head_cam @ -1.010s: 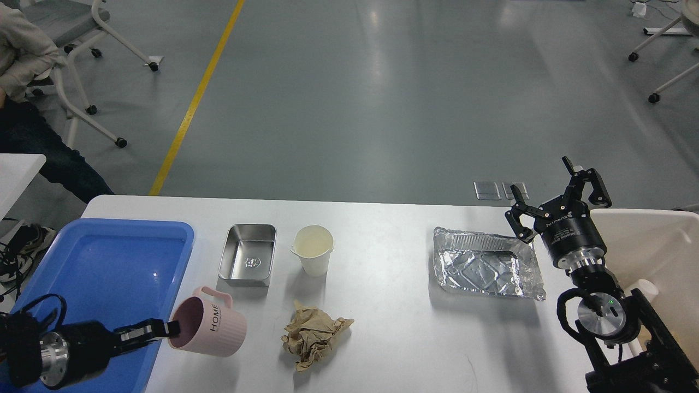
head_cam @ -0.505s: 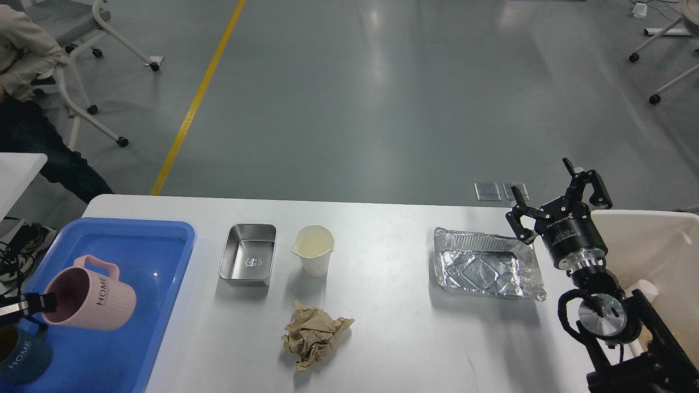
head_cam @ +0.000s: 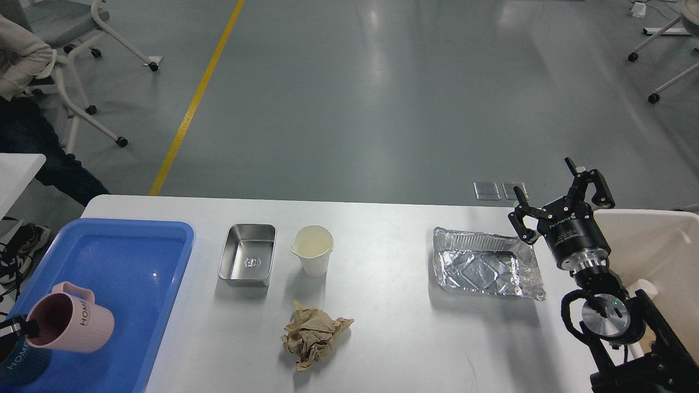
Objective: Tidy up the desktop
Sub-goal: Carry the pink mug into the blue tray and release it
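Observation:
The white desktop (head_cam: 393, 338) holds a steel box (head_cam: 247, 262), a paper cup (head_cam: 313, 250), a crumpled brown paper ball (head_cam: 314, 334) and a foil tray (head_cam: 486, 270). My left gripper (head_cam: 22, 327) shows only as a dark tip at the left edge. It is shut on the rim of a pink mug (head_cam: 73, 325) and holds it tilted over the blue tray (head_cam: 125, 245). A dark blue mug (head_cam: 22, 364) sits in the tray right under it. My right gripper (head_cam: 562, 199) is open and empty, above the foil tray's far right corner.
A cream-white bin (head_cam: 655, 240) stands off the table's right end, beside my right arm. A person and wheeled chairs are on the floor at the far left. A second white table's corner (head_cam: 16, 169) shows at the left edge.
My left gripper has carried the pink mug left from the tray's right edge to over its near-left corner and raised it above the dark blue mug. The right arm has barely moved.

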You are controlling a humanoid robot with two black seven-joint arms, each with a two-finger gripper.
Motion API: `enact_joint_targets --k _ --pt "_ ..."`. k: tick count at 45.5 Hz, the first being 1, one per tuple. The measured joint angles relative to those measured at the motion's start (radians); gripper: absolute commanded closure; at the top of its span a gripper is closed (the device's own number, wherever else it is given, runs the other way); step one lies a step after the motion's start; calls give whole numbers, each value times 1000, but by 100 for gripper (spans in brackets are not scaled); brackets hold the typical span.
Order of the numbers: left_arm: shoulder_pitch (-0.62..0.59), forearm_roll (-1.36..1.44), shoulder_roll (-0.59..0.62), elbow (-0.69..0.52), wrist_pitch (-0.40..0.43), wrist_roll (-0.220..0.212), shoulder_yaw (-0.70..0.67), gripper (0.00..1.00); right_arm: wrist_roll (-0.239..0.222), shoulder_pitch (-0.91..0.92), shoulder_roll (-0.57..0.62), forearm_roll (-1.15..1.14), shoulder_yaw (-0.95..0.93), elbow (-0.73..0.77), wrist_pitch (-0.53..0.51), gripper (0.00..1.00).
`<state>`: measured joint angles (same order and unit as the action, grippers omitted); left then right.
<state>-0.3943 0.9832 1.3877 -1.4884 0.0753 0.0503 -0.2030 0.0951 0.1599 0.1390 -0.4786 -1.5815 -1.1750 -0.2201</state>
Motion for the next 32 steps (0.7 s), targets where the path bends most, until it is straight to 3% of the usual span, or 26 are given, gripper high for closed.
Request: enact_joint_targets --k 17,26,29,32 --pt "10 17 -158 124 -4 -5 29 100 0 -9 0 0 -1 -1 0 0" --pt "11 17 -174 143 -4 -9 33 98 1 -11 0 0 -2 -2 0 0" --pt "11 17 -181 144 -4 -14 33 83 1 -11 -2 0 -2 -2 0 0" --pt "12 16 -194 143 -4 -18 33 45 1 -11 -2 0 -2 -3 0 0"
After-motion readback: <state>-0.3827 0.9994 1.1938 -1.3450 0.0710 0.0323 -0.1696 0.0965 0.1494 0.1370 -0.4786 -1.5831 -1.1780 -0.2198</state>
